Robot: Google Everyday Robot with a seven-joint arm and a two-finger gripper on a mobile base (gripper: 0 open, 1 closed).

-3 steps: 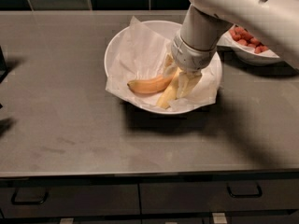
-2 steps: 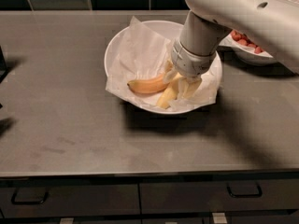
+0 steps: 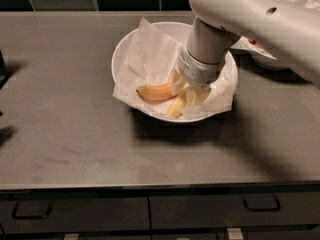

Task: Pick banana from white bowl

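Note:
The white bowl (image 3: 125, 49), lined with crinkled white paper, stands at the middle back of the dark counter. Two bananas lie in it. The pale yellow banana (image 3: 177, 106) lies at the front of the bowl, its upper end hidden under my gripper. The shorter orange-yellow banana (image 3: 154, 91) lies just left of it. My gripper (image 3: 191, 90) is down inside the bowl, at the right ends of both bananas and right over the pale one. The wrist hides the contact.
My white arm crosses the upper right of the view and hides most of a second bowl (image 3: 267, 61) behind it. The counter's front edge (image 3: 150, 186) runs above drawers with handles. Dark tiles line the back wall.
The upper arm has shifted and now hides the strawberry bowl. The gripper stays in the bowl at nearly the same spot. Both bananas lie where they were.

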